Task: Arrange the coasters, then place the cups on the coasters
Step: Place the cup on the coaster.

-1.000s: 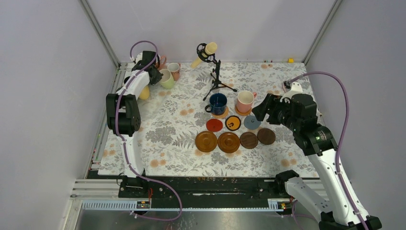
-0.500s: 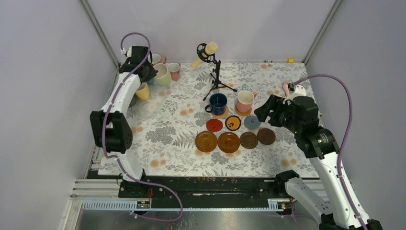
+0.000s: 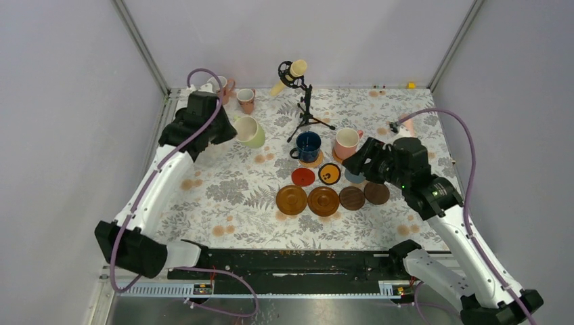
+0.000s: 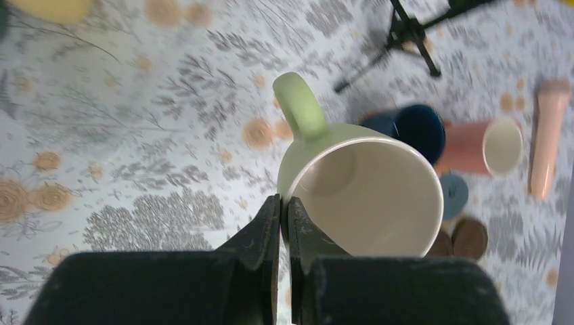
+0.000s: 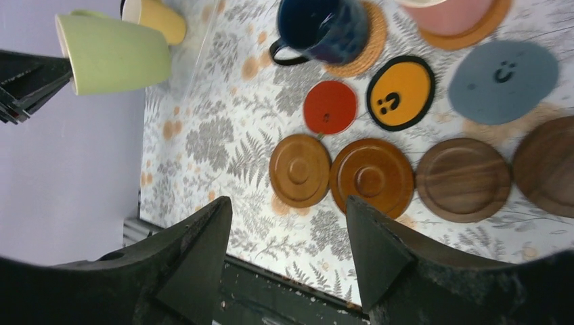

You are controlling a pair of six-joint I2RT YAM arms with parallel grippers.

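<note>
At left, stretched far over the floral table (image 3: 230,196), left gripper (image 4: 284,206) clamped on the wall of the pale green mug (image 4: 359,196), tipped sideways, cream interior showing. Mid-table: navy mug (image 3: 308,144) on cork coaster (image 3: 315,161), pink mug (image 3: 346,142) beside, microphone stand (image 3: 306,112) behind. At right, held high, right gripper (image 5: 288,210) with jaws wide, holding nothing, above the wooden coasters (image 5: 371,177).
</note>
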